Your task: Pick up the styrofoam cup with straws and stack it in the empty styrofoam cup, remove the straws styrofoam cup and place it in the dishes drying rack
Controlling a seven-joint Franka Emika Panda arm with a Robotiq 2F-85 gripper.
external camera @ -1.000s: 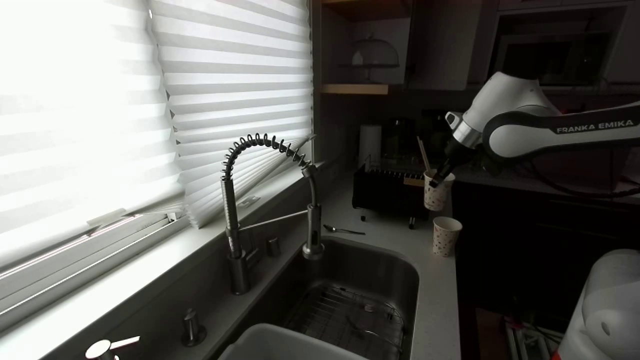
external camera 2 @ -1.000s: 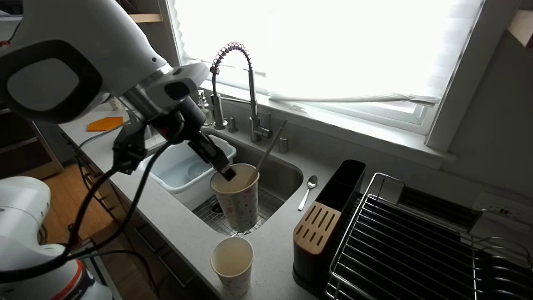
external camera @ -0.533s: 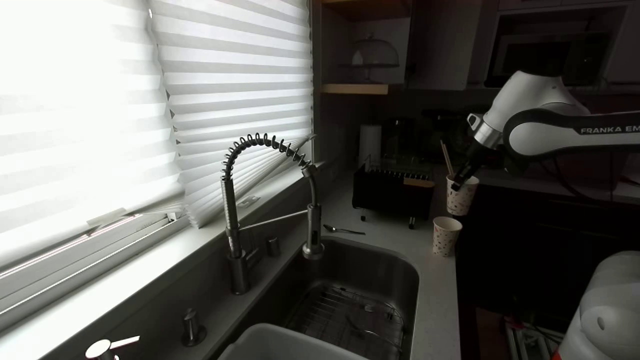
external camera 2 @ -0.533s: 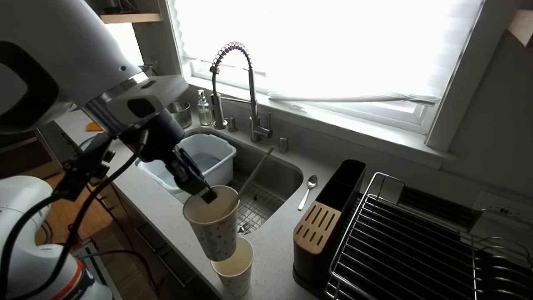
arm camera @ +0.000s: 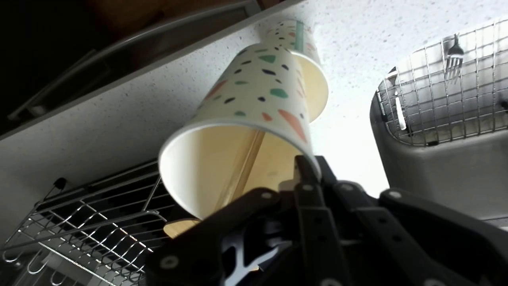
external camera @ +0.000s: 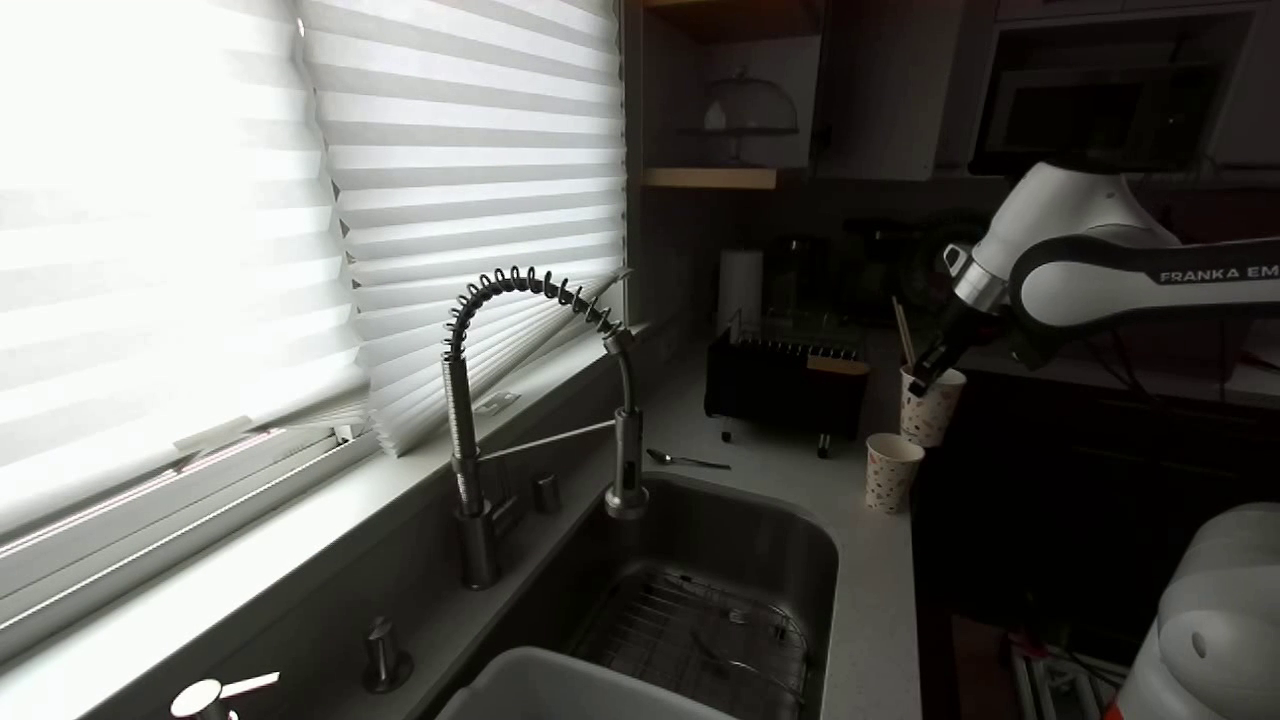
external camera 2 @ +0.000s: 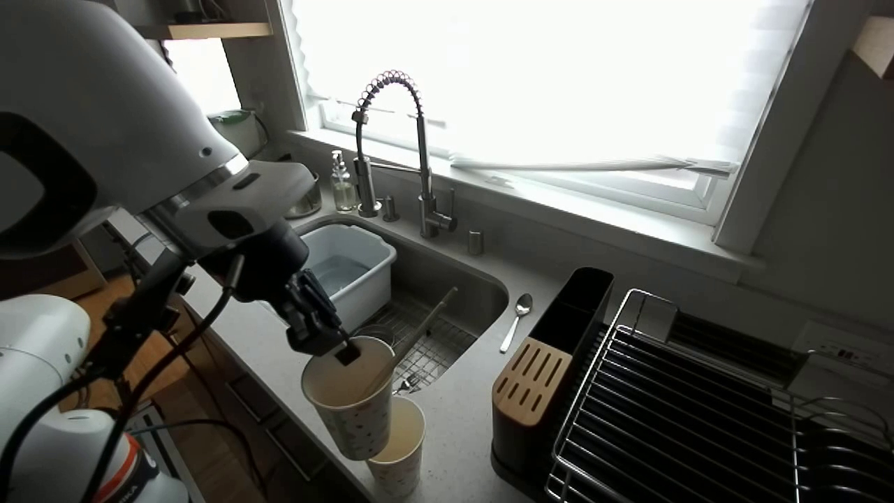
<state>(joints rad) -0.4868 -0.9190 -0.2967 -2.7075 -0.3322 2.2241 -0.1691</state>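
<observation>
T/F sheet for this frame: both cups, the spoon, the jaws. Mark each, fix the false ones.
1. The jaws grip the straw cup by its rim. True.
2. The standing cup rests on the counter. True.
3. The straw cup is nested in the standing cup. False: it is held outside it.
4. The spoon lies on the counter. True.
5. The straw cup is plain white all over. False: it is patterned in several colours.

In an exterior view we see a pump bottle (external camera 2: 343,195) and faucet (external camera 2: 424,164) upper left of centre, a spoon (external camera 2: 515,325) right of centre; in the wrist view, a fork (arm camera: 455,51) upper right.
</observation>
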